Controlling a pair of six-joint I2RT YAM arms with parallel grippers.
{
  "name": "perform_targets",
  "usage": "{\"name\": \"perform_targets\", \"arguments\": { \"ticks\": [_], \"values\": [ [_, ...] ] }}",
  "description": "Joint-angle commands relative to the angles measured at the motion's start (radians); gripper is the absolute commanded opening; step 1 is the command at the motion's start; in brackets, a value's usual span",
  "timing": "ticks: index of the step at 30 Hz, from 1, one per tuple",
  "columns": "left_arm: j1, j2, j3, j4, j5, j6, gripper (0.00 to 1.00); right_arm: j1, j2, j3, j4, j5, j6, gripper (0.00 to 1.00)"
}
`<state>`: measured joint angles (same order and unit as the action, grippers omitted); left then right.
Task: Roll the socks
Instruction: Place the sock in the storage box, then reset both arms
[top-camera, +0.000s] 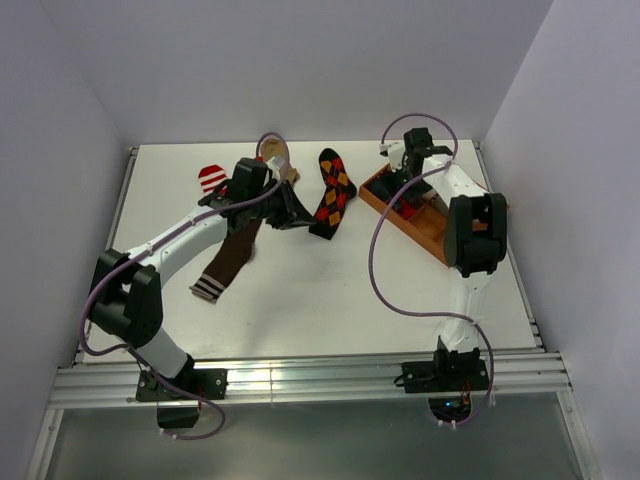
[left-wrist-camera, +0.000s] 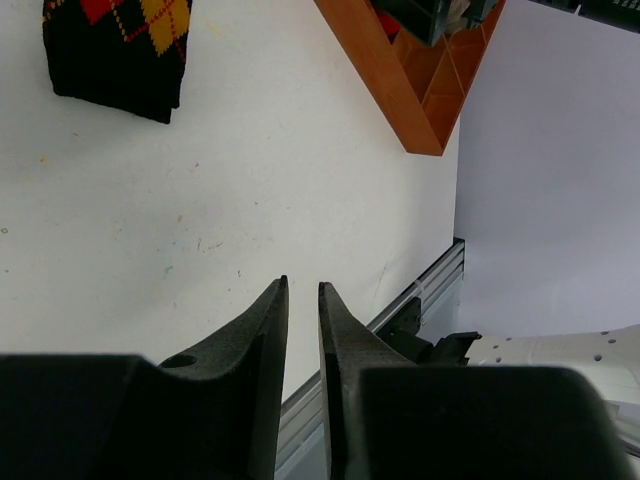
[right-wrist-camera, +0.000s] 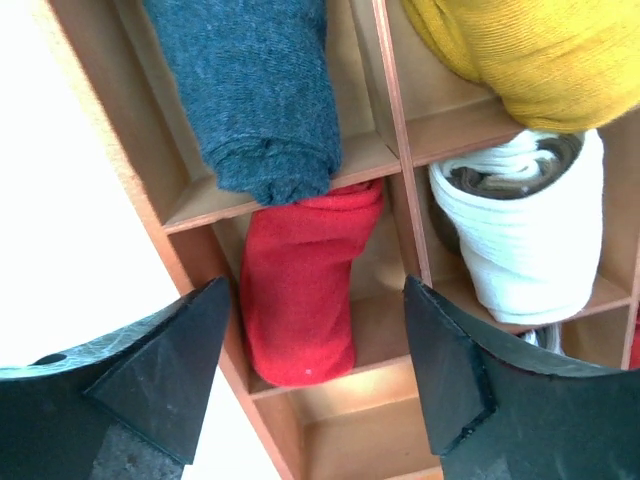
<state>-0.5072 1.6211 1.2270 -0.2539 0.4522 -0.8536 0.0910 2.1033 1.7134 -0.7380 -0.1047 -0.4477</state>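
Several socks lie flat on the white table: a red-white striped one (top-camera: 212, 178), a tan one (top-camera: 278, 160), a dark brown one with a striped cuff (top-camera: 228, 262) and a black argyle one (top-camera: 333, 192) (left-wrist-camera: 115, 50). My left gripper (top-camera: 300, 215) (left-wrist-camera: 302, 285) hovers just left of the argyle sock. Its fingers stand a narrow gap apart with only bare table between them. My right gripper (top-camera: 405, 190) (right-wrist-camera: 315, 290) is wide open above the wooden tray (top-camera: 420, 232) (right-wrist-camera: 398, 110). A rolled red sock (right-wrist-camera: 300, 250) lies in the compartment below, touched by neither finger.
The tray also holds a rolled blue-grey sock (right-wrist-camera: 260, 90), a yellow one (right-wrist-camera: 510, 50) and a white one (right-wrist-camera: 520, 230). One corner of the tray (left-wrist-camera: 385, 75) shows in the left wrist view. White walls enclose the table, and a metal rail (top-camera: 300, 378) runs along its near edge.
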Motion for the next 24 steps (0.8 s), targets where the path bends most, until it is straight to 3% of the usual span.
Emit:
{"name": "perform_targets", "arguments": {
  "ticks": [1, 7, 12, 24],
  "values": [
    [0.004, 0.002, 0.054, 0.012, 0.025, 0.028, 0.24, 0.001, -0.092, 0.006, -0.031, -0.044, 0.017, 0.79],
    [0.004, 0.008, 0.072, 0.004, 0.028, 0.042, 0.24, -0.004, -0.155, 0.040, -0.047, -0.076, 0.027, 0.86],
    [0.004, -0.001, 0.088, -0.001, 0.019, 0.054, 0.25, -0.005, -0.252, 0.052, -0.057, -0.128, 0.043, 1.00],
    [0.004, -0.085, 0.063, -0.005, -0.004, 0.094, 0.31, -0.004, -0.637, -0.076, -0.035, -0.309, 0.092, 1.00]
  ]
}}
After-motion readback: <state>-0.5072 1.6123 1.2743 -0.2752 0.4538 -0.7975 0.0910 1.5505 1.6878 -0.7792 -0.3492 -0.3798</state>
